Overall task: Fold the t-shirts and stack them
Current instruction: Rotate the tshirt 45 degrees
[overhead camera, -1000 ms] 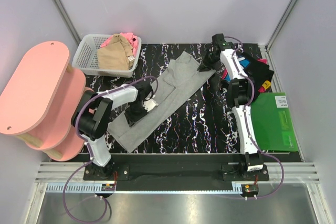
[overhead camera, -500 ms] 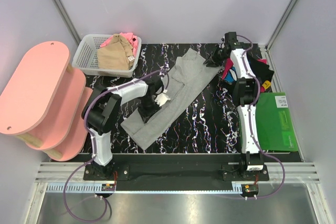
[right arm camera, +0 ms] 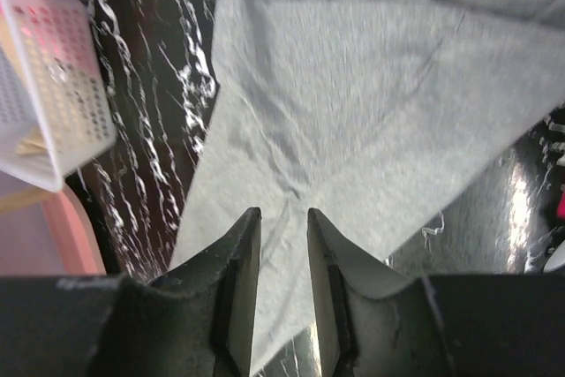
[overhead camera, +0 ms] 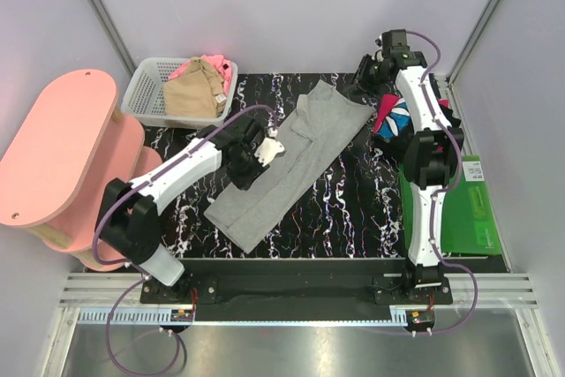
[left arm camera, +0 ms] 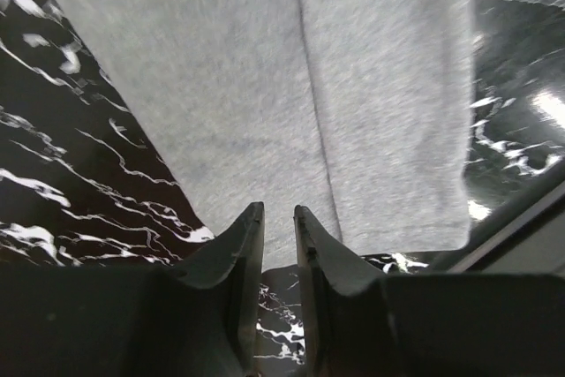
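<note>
Grey t-shirt [overhead camera: 291, 165] lies flat on the counter [overhead camera: 353, 209], folded into a long strip. It runs diagonally from near the left-centre of the near edge up toward the middle of the far edge. A lengthwise seam or fold line shows in the left wrist view.

Left claw [left arm camera: 278, 218] is over the strip's left long edge, about midway along. Fingers are parted by a thin gap with nothing between them; cloth and counter show through it. It looks to be above the cloth, not touching it.

Right claw [right arm camera: 282, 218] is near the far edge of the counter, by the far-right end of the grey shirt, with the arm stretched out long. Fingers are slightly spread and hold nothing; grey cloth shows through the gap. The shirt's far end has angled folds in the right wrist view.

White basket [overhead camera: 141, 94] sits at the far-left corner of the counter. It holds the tan t-shirt [overhead camera: 192, 94], with the pink t-shirt [overhead camera: 221, 66] bunched behind it.

Black t-shirt [overhead camera: 397, 116], with pink-blue-white print, is crumpled at the far-right of the counter, partly under the right arm. Green board [overhead camera: 468, 209] lies flat along the right edge, just nearer than the black shirt.

Pink shelf unit [overhead camera: 62, 147] stands off the counter's left edge.
</note>
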You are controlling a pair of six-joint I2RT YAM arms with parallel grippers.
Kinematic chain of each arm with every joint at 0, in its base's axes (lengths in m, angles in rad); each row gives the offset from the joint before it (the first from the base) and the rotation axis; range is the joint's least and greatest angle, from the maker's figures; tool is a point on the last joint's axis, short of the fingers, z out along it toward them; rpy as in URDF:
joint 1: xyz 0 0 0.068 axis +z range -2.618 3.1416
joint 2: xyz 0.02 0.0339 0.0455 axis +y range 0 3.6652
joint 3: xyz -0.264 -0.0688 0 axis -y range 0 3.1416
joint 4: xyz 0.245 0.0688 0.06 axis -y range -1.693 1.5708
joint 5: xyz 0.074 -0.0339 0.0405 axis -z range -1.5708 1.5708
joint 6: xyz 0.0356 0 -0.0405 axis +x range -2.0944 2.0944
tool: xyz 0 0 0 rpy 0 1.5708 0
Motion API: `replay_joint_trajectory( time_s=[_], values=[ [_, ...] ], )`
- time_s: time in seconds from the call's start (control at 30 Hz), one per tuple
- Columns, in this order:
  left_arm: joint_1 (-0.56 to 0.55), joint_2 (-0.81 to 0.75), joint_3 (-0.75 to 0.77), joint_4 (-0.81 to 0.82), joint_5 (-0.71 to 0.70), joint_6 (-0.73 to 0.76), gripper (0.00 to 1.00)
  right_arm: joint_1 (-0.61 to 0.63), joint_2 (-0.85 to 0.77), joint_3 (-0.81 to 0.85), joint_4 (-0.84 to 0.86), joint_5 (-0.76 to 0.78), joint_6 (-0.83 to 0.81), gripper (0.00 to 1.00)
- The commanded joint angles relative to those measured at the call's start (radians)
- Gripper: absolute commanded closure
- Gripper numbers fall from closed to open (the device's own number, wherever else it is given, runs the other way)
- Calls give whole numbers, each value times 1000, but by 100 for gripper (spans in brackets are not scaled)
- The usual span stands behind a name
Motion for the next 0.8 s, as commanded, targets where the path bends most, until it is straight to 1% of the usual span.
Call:
replay_joint_trajectory(
  time_s=[0.0, 0.13, 0.2, 0.37, 0.47, 0.53, 0.57, 0.6, 0.77],
  values=[
    [4, 103, -98, 92, -119, -22, 76, 69, -15, -165, -7, 85, -40, 65],
    [7, 192, -95, 138, -143, -31, 77, 77, 38, -176, -6, 92, -14, 67],
    [8, 240, -83, 154, -185, -30, 77, 79, 70, -161, -8, 92, -2, 68],
    [21, 261, -95, 164, -177, -25, 78, 77, 139, -127, -19, 97, 10, 68],
    [21, 258, -106, 169, -156, -26, 77, 76, 178, -99, -48, 137, 7, 68],
    [21, 266, -99, 169, -152, -33, 77, 77, 230, -34, -72, 155, 3, 69],
    [21, 277, -92, 169, -127, -36, 77, 77, 270, -6, -97, 158, 0, 69],
    [21, 283, -87, 169, -120, -37, 77, 77, 288, 55, -109, 158, -2, 69],
    [21, 330, -46, 167, -74, -43, 77, 66, 402, 244, -126, 135, -19, 70]
  ],
)
